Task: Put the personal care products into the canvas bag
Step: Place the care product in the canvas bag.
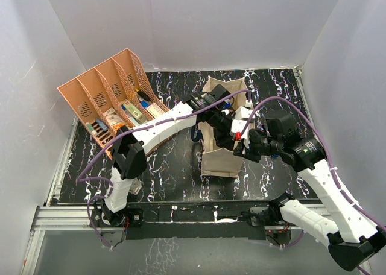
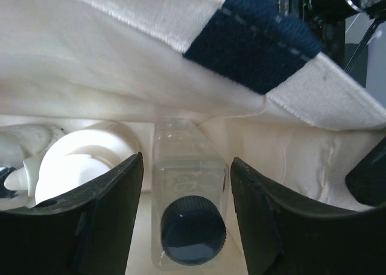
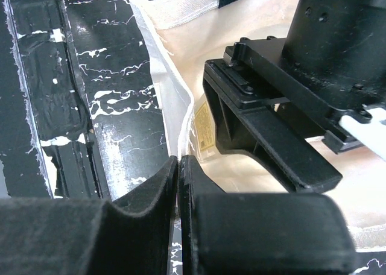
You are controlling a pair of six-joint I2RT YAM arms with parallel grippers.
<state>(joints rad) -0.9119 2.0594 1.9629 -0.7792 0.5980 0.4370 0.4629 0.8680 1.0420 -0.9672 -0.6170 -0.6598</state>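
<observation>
The cream canvas bag [image 1: 220, 157] stands upright at mid-table. My left gripper [image 1: 216, 103] reaches down into its mouth. In the left wrist view a clear bottle with a dark cap [image 2: 188, 196] lies on the bag's floor between the open fingers [image 2: 108, 214], with a gap on each side. A white-capped bottle [image 2: 78, 160] lies beside it. My right gripper [image 3: 179, 160] is shut on the bag's rim [image 3: 172, 88], pinching the canvas wall. A yellow-labelled item [image 3: 205, 130] shows inside the bag.
An orange perforated compartment tray [image 1: 90, 94] stands tilted at the back left with small packets [image 1: 129, 112] in its slots. White walls close in the black marbled table [image 1: 169, 166]. The left arm [image 1: 157, 127] spans from its base to the bag.
</observation>
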